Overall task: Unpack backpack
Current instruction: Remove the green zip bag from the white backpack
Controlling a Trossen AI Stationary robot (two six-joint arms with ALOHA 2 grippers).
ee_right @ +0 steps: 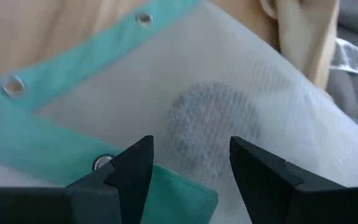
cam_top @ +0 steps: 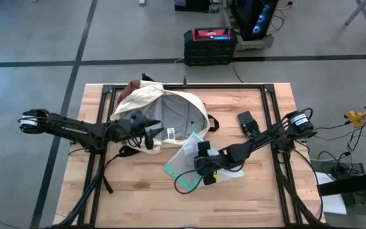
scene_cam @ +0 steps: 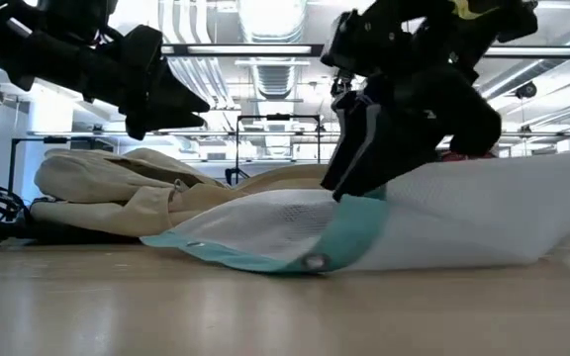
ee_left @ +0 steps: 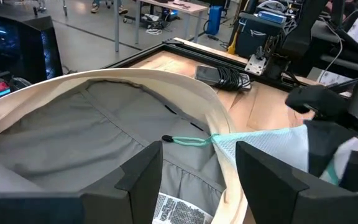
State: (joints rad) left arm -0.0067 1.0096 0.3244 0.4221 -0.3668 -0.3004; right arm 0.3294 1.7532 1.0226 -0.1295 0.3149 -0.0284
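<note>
Right claw hangs over the clear teal-edged pouch on our counter, fingers apart, nothing gripped. We read this as pouch just set out, release done. Left claw sits at the backpack mouth, fingers apart over grey lining, not clamped on the rim. Backpack lies mid-counter toward the far edge, mouth facing the pouch. Next: we'd lift right clear, then reach in for whatever's left; contents not visible. Black charger lies far right. Beyond: grey floor, black crate.
</note>
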